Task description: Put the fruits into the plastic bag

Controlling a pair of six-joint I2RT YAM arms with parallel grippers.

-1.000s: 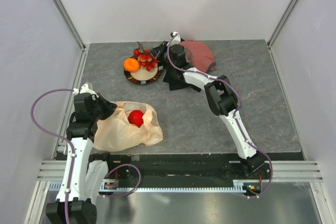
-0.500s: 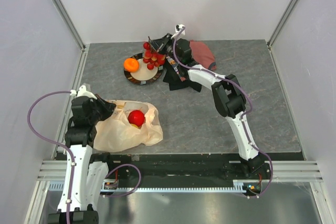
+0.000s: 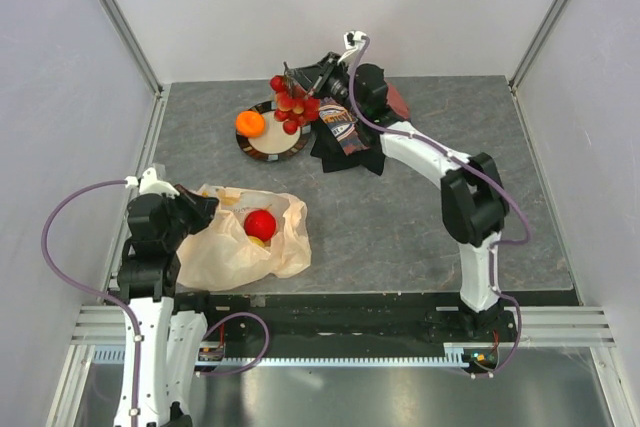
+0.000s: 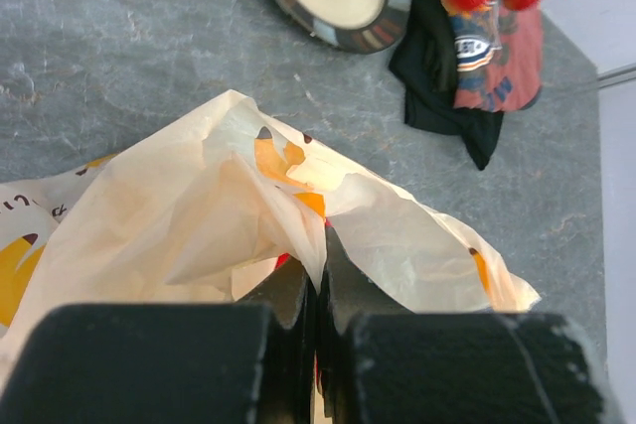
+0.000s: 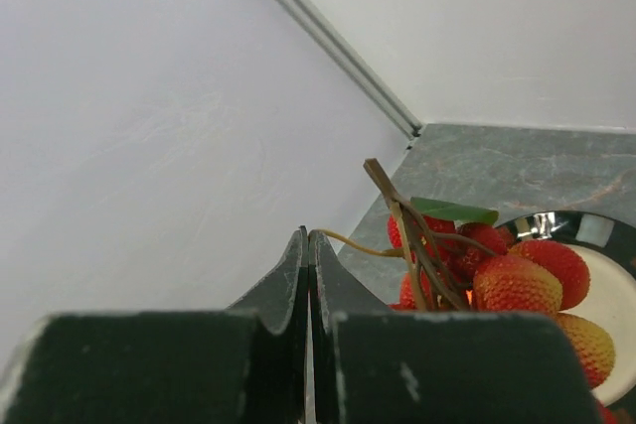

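Observation:
The cream plastic bag with banana prints lies at the front left; a red apple sits in its open mouth. My left gripper is shut on the bag's rim and holds it up. My right gripper is shut on a thin stem of the bunch of small red berries and holds the bunch above the dark plate. An orange sits on the plate's left rim. Pear and grapes are out of view.
A red-and-black printed cloth lies right of the plate, also showing in the left wrist view. Grey walls with metal frame rails enclose the table on the left, back and right.
My right gripper has lifted the berry bunch off the plate. My left arm has shifted slightly, still holding the bag's rim.

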